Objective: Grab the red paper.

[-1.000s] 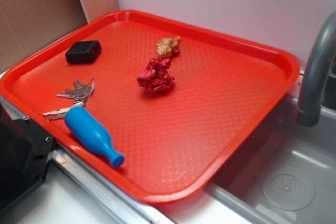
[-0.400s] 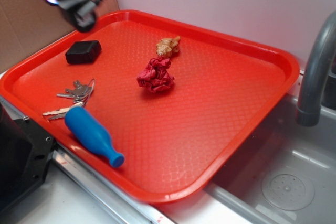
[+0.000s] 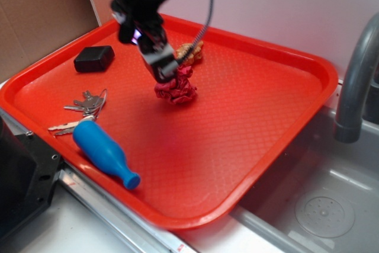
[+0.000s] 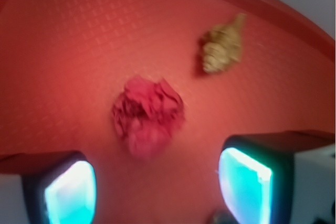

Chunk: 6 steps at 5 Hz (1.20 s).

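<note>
gripper (image 4: 157,182) above red paper (image 4: 148,115) on tray (image 3: 249,122), fingers (image 4: 247,182) apart, not touching it. tan seashell (image 4: 222,45) just beyond.

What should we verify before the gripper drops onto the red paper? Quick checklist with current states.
1. Gripper open, with the fingers spread wider than the wad: ok.
2. Red paper between the two fingers in the wrist view: ok, slightly left of centre.
3. Tan seashell outside the closing path: ok, it lies beyond the fingers.
4. Height above the tray: cannot tell.
5. Keys, blue bottle and black box away from the approach: ok.
</note>
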Motion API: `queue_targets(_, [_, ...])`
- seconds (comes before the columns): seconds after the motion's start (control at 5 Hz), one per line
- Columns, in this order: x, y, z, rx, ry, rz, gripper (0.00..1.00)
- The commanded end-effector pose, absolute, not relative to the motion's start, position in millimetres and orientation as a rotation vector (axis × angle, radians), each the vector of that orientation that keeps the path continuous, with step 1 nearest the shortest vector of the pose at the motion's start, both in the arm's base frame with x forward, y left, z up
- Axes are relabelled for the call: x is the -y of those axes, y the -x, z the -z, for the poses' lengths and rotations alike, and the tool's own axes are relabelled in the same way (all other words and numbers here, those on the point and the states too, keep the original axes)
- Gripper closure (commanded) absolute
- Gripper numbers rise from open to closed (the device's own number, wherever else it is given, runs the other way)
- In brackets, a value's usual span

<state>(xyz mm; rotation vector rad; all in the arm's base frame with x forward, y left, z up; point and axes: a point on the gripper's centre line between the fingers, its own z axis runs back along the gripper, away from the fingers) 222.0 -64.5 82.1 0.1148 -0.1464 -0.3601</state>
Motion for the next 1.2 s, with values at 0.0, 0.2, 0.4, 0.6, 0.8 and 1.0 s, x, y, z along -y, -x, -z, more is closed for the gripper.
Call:
queue_targets(0.0, [88, -247, -28, 0.025, -0.155, 0.425, 0.21])
queue_targets(0.2, [84, -243, -18, 0.009, -0.161, 0.387, 1.0])
queue_targets(0.4, [74, -243, -27, 0.015, -0.146, 0.347, 1.0])
queue_targets(0.6, [58, -237, -73, 0.063, -0.13, 0.243, 1.0])
queue_targets(0.8, [32, -221, -122, 0.075, -0.07, 0.075, 1.0])
queue_targets(1.0, [7, -200, -169, 0.081, 0.035, 0.013, 1.0])
